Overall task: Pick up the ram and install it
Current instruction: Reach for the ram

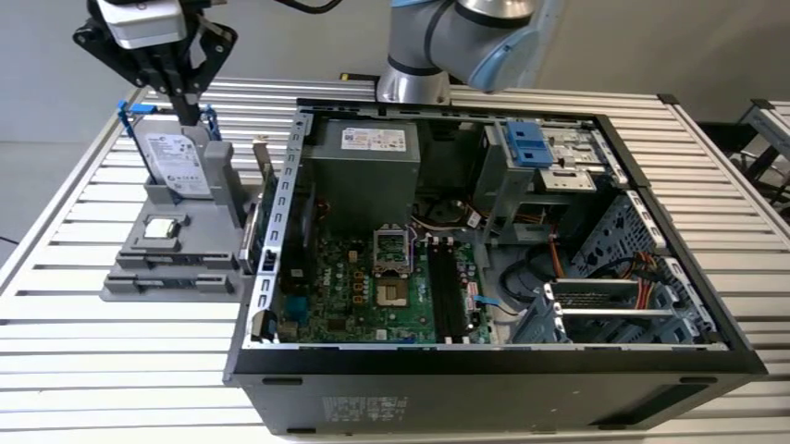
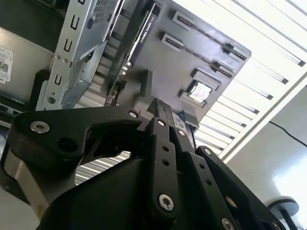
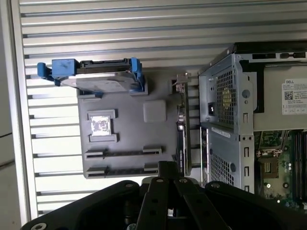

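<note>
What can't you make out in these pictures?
First wrist view: holder slots too dark to show whether the ram lies there.
First wrist view: end effector hides part of the holder's edge.
Exterior view: arm cut off by the top edge.

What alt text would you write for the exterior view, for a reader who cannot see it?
The robot's end effector hangs over a hard drive that stands in a gray holder, at the exterior view's left. Beside the holder, on the same slatted metal table, an open computer case shows its green motherboard.
</note>
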Controlling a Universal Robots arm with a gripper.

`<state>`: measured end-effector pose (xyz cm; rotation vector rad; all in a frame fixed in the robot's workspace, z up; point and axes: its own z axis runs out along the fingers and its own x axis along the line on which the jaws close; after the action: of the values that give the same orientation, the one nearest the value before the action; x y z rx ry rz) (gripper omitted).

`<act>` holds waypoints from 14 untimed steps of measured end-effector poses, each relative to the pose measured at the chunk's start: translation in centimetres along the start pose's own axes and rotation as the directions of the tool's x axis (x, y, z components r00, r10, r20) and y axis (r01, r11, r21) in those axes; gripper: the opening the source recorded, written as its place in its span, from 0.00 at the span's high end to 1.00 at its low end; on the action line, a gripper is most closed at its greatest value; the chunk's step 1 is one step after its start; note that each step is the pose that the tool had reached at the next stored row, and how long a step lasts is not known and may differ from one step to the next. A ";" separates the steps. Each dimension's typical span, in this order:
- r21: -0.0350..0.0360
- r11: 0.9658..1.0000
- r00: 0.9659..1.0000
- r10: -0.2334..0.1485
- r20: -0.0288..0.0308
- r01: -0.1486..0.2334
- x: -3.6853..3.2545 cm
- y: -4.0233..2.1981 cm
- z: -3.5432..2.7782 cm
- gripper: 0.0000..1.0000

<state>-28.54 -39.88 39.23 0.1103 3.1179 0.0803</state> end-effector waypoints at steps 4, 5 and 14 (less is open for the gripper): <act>0.000 1.000 1.000 0.000 0.000 0.000 0.68 -0.05 -0.02 1.00; 0.000 1.000 1.000 0.000 0.000 0.000 0.85 -0.06 -0.02 1.00; 0.000 1.000 1.000 0.000 0.000 0.000 2.40 -0.17 -0.06 1.00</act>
<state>-30.95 -39.88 39.24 0.1104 3.1182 0.0802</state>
